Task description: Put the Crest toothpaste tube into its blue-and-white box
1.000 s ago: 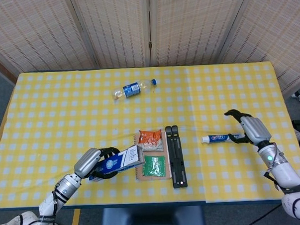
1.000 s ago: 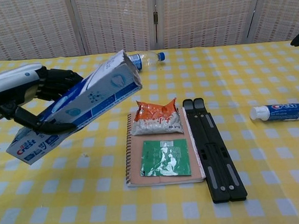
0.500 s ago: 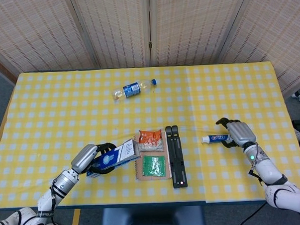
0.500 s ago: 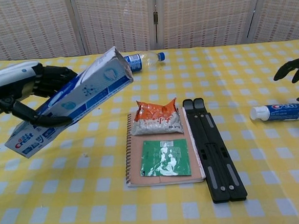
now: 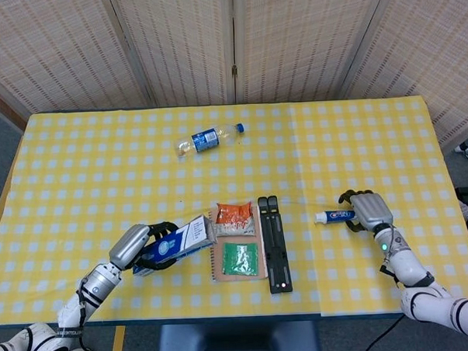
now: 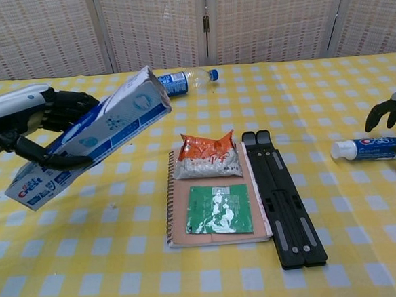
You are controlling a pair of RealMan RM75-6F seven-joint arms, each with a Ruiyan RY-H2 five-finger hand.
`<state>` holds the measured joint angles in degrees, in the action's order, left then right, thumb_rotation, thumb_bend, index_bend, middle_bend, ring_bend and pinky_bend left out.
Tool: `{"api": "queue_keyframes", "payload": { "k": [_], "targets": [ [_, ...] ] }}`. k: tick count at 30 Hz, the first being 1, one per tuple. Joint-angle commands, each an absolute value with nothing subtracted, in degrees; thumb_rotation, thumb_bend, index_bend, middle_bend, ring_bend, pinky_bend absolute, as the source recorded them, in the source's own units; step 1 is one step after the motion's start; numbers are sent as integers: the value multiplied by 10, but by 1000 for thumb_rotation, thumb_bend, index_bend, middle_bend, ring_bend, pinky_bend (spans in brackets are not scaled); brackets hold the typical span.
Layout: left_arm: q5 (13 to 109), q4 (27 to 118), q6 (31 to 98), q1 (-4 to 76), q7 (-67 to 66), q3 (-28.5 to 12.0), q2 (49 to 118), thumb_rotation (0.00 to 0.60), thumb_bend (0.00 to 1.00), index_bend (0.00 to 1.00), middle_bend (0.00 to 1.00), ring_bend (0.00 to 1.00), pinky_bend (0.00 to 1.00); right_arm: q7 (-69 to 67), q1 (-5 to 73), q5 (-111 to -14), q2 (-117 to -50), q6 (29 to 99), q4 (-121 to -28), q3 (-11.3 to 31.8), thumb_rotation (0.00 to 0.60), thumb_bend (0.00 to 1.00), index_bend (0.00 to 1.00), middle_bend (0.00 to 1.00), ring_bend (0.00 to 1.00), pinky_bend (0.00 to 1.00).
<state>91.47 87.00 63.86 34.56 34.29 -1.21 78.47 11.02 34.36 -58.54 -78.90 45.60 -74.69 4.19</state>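
left hand (image 6: 30, 123) is gripping the box (image 6: 92, 135), tilted, at left of frame | right hand (image 5: 365, 211) is arching over the toothpaste (image 6: 373, 148) at right edge (grasp: cannot tell) | tube not boxed; pickup and insertion remaining

Silver-grey shells over the backs of the left hand (image 5: 136, 247) and right hand (image 5: 370, 211), with black fingers (image 6: 69, 103) beneath. White, rounded forearm segments joined by dark bands. A small green light on the right wrist. Thin dark cabling along the left forearm.
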Motion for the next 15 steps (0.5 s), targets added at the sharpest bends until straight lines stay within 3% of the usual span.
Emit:
{"api": "queue_keyframes", "payload": {
  "k": [1,15],
  "targets": [
    [917,869,640,346,346,-11,784,600,296,419,481,498,550,116,349,-587,-797,455,-744,45,600,397,327,260,265,218],
    [919,863,647,345,363,-6,778,600,296,418,481,498,549,150,359,-573,-809,449,-751,45,600,397,420,330,325,285]
  ]
}}
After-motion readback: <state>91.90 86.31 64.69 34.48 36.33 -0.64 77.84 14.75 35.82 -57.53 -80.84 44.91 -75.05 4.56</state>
